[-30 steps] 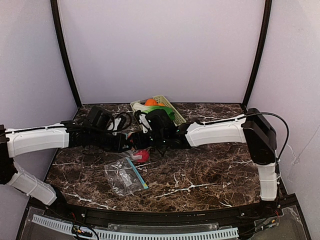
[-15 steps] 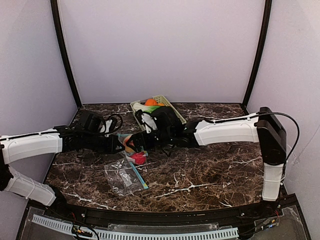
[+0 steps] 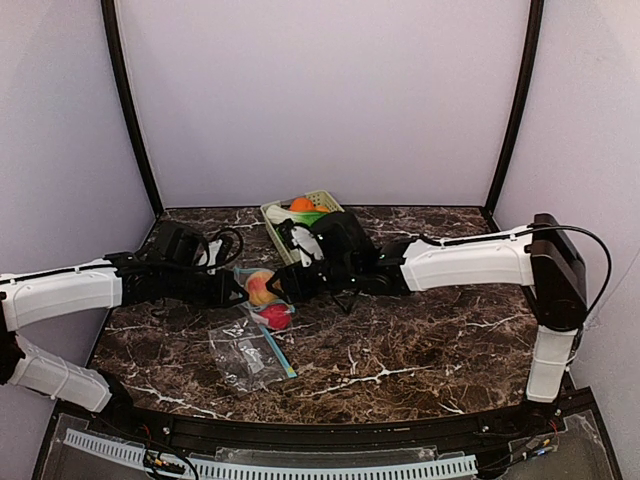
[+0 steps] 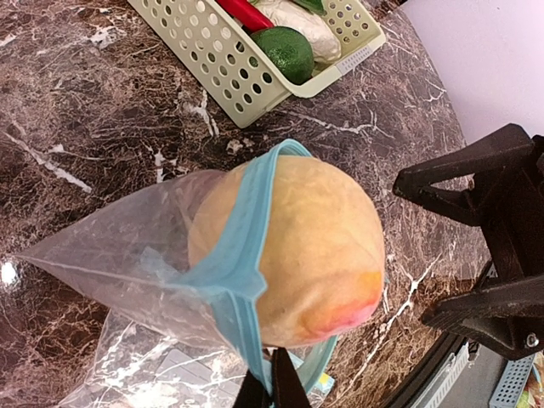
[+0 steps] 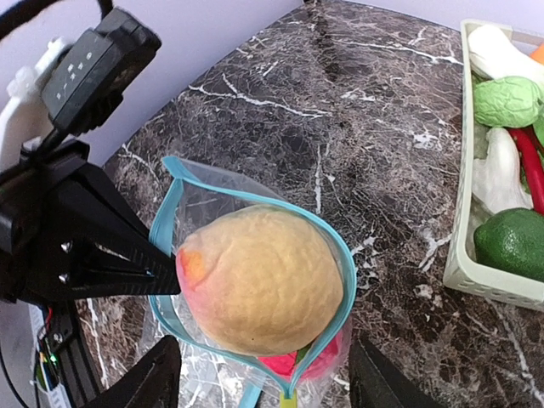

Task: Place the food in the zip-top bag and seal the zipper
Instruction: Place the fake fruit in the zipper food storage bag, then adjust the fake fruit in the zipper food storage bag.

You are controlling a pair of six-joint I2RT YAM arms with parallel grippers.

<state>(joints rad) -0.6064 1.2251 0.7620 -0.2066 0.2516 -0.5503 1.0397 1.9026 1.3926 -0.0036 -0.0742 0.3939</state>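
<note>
The clear zip-top bag [image 3: 262,302] with a blue zipper rim stands open at mid-table. A peach [image 5: 259,293] sits in its mouth, half above the rim, also in the left wrist view [image 4: 314,251] and the top view [image 3: 260,288]. A red fruit [image 5: 316,367] lies in the bag under it. My left gripper [image 4: 270,384] is shut on the blue rim [image 4: 246,246] and holds it up. My right gripper [image 5: 263,357] is open and empty, its fingers on either side of the bag, not touching the peach.
The pale green basket [image 3: 333,206] stands at the back with an orange [image 3: 301,204], a green fruit [image 5: 510,242], leafy greens [image 5: 506,100], white radish [image 5: 497,51] and red chilli [image 5: 531,161]. Flat clear plastic with a blue strip [image 3: 248,355] lies in front of the bag.
The peach has appeared in the bag's mouth. My right gripper has drawn back to the right, off it. My left gripper has moved left, still holding the rim.
</note>
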